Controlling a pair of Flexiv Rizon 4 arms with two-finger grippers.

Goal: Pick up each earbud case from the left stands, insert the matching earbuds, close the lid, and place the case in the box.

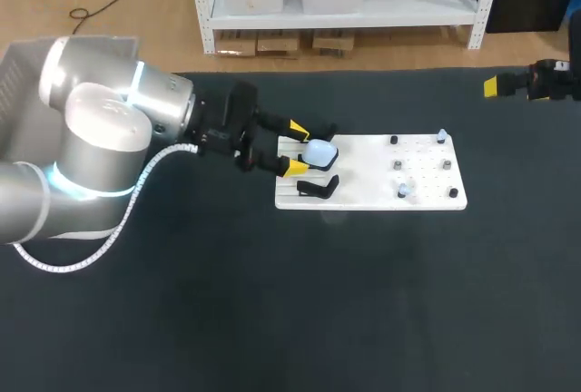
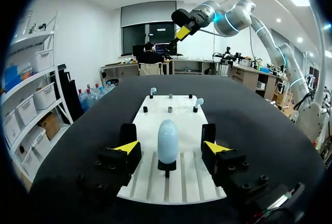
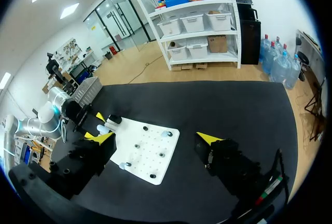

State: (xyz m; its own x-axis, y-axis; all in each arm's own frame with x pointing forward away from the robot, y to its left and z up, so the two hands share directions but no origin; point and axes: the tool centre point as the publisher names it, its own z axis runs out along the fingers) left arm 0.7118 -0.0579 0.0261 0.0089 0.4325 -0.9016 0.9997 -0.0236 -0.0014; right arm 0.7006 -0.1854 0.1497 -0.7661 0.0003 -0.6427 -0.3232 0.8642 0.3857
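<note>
A pale blue earbud case stands upright on a black stand at the left end of the white board. My left gripper is open, with one yellow-tipped finger on each side of the case. A small gap shows on both sides. One pale earbud sits on a peg at the board's far right corner, and another earbud on a peg near its front right. My right gripper is open and empty, held high beyond the board's right end.
An empty black stand is just in front of the case on the board. Small black pegs dot the board's right half. A grey box stands by the table's left side, behind my left arm.
</note>
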